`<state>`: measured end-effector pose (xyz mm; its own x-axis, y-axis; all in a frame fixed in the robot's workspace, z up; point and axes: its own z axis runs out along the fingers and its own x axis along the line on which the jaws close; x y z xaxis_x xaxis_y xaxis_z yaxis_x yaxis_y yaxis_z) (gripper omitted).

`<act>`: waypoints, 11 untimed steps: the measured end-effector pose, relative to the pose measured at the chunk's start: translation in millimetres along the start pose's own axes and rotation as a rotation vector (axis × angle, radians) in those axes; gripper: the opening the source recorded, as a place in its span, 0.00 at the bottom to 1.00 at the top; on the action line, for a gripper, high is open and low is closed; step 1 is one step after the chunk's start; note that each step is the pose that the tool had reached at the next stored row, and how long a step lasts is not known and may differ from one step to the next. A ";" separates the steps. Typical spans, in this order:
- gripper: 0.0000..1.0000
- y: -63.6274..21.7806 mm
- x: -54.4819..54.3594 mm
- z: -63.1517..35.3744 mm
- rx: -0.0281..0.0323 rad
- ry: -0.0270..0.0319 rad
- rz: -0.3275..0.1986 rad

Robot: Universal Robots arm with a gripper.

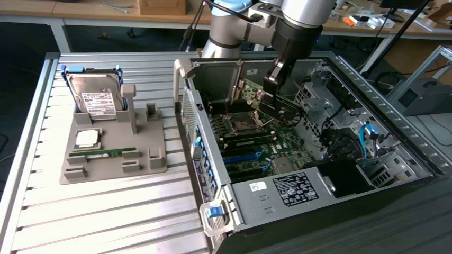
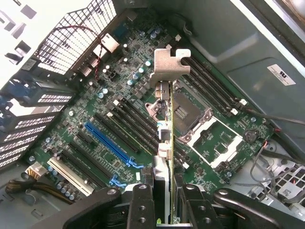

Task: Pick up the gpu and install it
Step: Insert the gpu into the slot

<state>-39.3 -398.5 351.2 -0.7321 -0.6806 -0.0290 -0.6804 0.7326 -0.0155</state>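
Silver bracket metal leads the gpu (image 2: 169, 67) in the wrist view, where we see the card edge-on, running out from between the two dark fingers (image 2: 142, 202) of the hand (image 2: 167, 200). The hand is clamped on the card, one finger against each face. Beneath it lies the green motherboard (image 2: 102, 100), with its long blue slot (image 2: 107, 141) to one side of the card and the processor socket (image 2: 190, 112) to the other; we cannot tell whether the bracket touches anything.

From the exterior view, the hand (image 1: 274, 82) reaches down into the open computer case (image 1: 395, 132), with the gpu (image 1: 282, 106) held tilted above the board. On the worktop (image 1: 106, 217), to that view's left, a grey tray (image 1: 113, 172) carries a hard drive (image 1: 95, 98) and a memory stick (image 1: 102, 154).
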 end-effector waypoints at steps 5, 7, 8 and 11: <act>0.27 0.0 0.0 0.0 -0.0005 -0.0002 -0.016; 0.27 0.0 0.0 0.0 -0.0006 -0.0003 -0.021; 0.27 0.0 0.0 0.0 -0.0007 -0.0004 -0.024; 0.27 0.0 0.0 0.0 -0.0009 -0.0005 -0.030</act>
<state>-39.3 -398.5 351.2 -0.7114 -0.7022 -0.0290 -0.7021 0.7119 -0.0155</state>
